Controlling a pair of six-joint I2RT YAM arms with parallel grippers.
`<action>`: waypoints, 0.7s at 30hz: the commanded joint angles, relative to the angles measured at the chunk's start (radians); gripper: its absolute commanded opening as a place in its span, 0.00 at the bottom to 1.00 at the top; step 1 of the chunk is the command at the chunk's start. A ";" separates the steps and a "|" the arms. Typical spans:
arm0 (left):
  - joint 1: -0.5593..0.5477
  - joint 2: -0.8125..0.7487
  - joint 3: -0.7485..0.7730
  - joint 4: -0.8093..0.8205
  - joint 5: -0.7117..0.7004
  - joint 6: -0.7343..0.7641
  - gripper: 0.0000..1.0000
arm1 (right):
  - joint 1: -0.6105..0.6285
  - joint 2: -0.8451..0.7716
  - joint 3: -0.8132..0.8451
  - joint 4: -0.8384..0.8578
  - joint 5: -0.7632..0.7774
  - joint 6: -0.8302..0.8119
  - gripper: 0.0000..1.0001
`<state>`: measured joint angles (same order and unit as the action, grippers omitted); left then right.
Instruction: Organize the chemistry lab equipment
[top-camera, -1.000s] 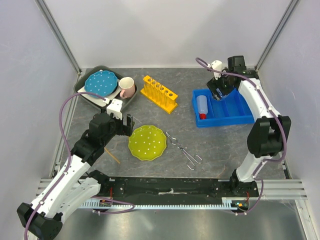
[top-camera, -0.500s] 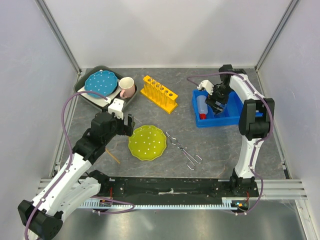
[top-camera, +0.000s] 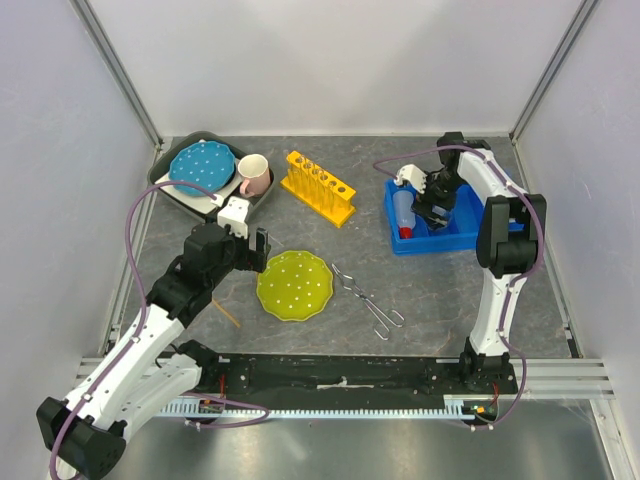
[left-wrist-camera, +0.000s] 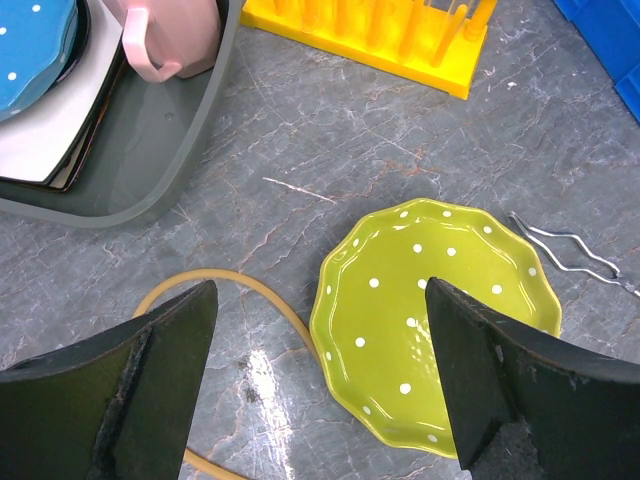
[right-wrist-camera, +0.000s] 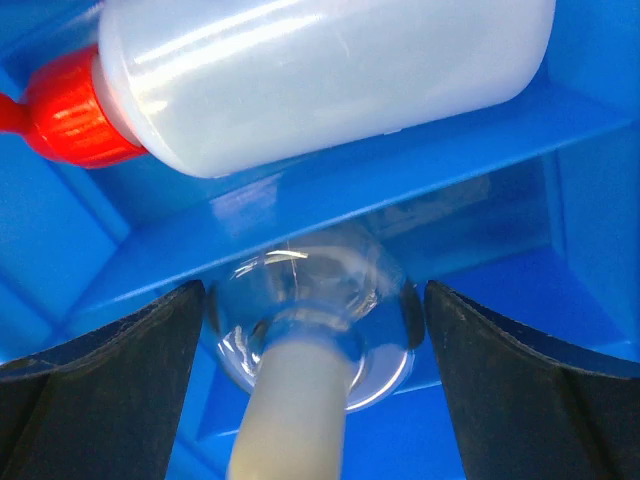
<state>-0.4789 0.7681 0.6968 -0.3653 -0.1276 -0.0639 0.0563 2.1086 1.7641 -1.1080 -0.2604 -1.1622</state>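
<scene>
- Since a second before, the right arm had swung down from the back of the blue bin (top-camera: 470, 222), bringing the right tool (top-camera: 431, 206) low over the bin's left half. The left arm had barely shifted.
- The right wrist view showed the small clear flask (right-wrist-camera: 310, 300), white cap toward the camera. It lay in the second compartment between the right tool's widely spread fingers (right-wrist-camera: 110, 380), which were not clamped on it.
- That view also showed the white squeeze bottle (right-wrist-camera: 320, 70) on its side in the next compartment, beyond a blue divider. From above, it was in the bin's leftmost slot with its red cap toward the arms.
- The left tool (left-wrist-camera: 318, 300) hung with its jaws wide apart and nothing between them, above the left rim of the green plate (top-camera: 294, 285). Its camera showed a thin yellow strand (left-wrist-camera: 215, 273) curving on the table (top-camera: 440, 290) beside that plate.
- A grey tray (left-wrist-camera: 195, 140) at the back left held the blue plate (top-camera: 200, 165) and the pink mug (top-camera: 254, 175).
- Outside any container, the yellow rack (top-camera: 318, 187) stood at the back middle. The metal tongs (top-camera: 368, 298) lay just right of the green plate.
- The table was dark grey and marbled, enclosed by white walls with metal posts at the corners.
</scene>
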 joint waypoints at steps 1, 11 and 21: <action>0.000 0.002 0.001 0.025 -0.001 0.022 0.91 | 0.004 -0.062 0.008 0.025 -0.048 -0.024 0.98; 0.000 -0.010 0.000 0.025 0.000 0.021 0.91 | 0.004 -0.134 0.029 0.027 -0.088 0.021 0.98; 0.000 -0.016 0.001 0.025 0.005 0.019 0.91 | 0.005 -0.327 0.051 0.057 -0.195 0.171 0.98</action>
<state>-0.4789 0.7692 0.6968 -0.3656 -0.1268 -0.0639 0.0570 1.9026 1.7775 -1.0904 -0.3641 -1.0851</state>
